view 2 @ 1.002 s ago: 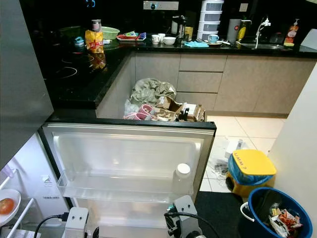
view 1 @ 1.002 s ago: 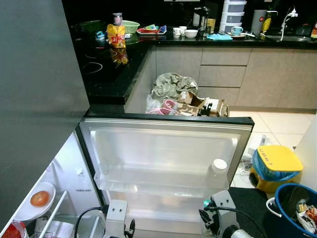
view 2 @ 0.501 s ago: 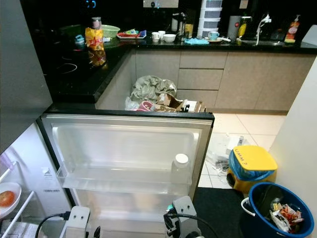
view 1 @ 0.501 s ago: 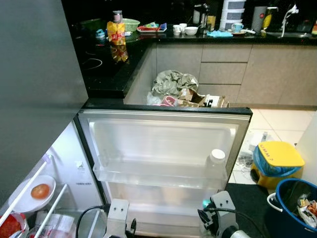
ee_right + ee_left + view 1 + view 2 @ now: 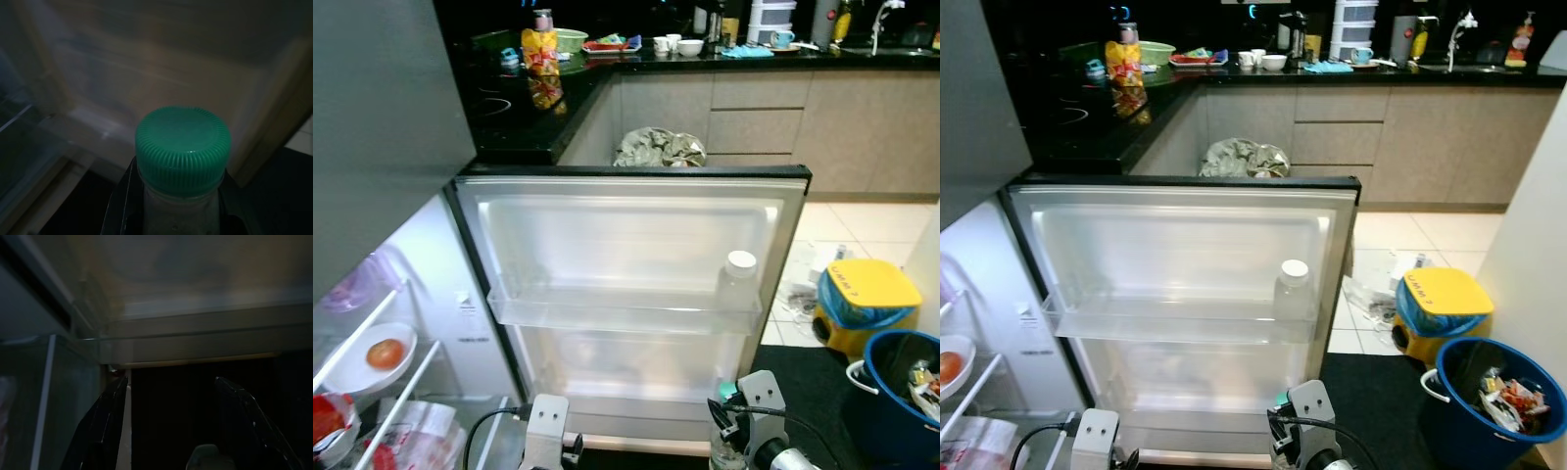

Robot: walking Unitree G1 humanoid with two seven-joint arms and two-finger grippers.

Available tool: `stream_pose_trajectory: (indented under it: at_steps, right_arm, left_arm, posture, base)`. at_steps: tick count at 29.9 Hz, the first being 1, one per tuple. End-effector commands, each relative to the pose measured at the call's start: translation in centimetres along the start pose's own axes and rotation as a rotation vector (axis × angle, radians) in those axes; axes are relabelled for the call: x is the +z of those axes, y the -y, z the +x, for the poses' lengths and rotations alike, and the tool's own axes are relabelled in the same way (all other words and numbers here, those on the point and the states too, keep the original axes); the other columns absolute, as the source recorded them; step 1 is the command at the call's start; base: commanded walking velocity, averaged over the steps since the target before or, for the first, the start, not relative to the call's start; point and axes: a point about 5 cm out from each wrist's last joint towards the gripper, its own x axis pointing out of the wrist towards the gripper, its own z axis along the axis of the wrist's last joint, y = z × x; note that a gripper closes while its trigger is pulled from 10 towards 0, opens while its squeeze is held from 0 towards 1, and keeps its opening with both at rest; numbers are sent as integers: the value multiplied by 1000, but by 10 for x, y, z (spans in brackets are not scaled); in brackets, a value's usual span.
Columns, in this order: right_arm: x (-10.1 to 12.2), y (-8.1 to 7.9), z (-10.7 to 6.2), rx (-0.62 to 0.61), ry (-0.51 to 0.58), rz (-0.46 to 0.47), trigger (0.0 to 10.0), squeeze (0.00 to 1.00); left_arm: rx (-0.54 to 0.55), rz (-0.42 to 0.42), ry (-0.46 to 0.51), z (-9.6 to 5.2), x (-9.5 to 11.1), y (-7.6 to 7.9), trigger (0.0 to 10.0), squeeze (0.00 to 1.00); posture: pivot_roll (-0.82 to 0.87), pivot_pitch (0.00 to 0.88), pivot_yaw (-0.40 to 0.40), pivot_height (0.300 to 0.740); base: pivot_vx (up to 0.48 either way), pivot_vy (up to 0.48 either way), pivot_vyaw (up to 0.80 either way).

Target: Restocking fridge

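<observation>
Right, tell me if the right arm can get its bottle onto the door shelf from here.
Probably yes. The right gripper holds the green-capped bottle low before the open door, and the door shelf has free room beside the white-capped bottle. It must lift first.

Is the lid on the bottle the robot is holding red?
No, the bottle held in the right gripper has a green cap.

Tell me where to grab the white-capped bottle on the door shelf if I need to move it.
Grip the white-capped bottle at its neck, just under the cap, coming from above and the front. It stands upright at the right end of the door shelf, whose rail covers its lower body. The right gripper holds a green-capped bottle, so use the left gripper.
</observation>
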Motion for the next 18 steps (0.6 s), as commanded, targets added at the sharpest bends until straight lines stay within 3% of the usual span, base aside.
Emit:
stream_pose_trajectory:
  at_steps: [1, 7, 18]
  right_arm:
    - [13, 0, 5, -6, 60, -15, 10000, 0]
    - [41, 1, 16, 16, 143, 34, 10000, 0]
    - [55, 4, 21, 34, 174, 42, 10000, 0]
  left_arm:
    - [9, 25, -2, -2, -1, -8, 10000, 0]
    - [14, 28, 8, -2, 2, -12, 10000, 0]
    - [19, 26, 9, -3, 1, -13, 10000, 0]
  posture:
    - [-18, 107, 8, 630]
    - [-11, 113, 10, 620]
    - [6, 131, 3, 620]
  base:
    - [0, 0, 0]
    - [0, 0, 0]
    - [0, 0, 0]
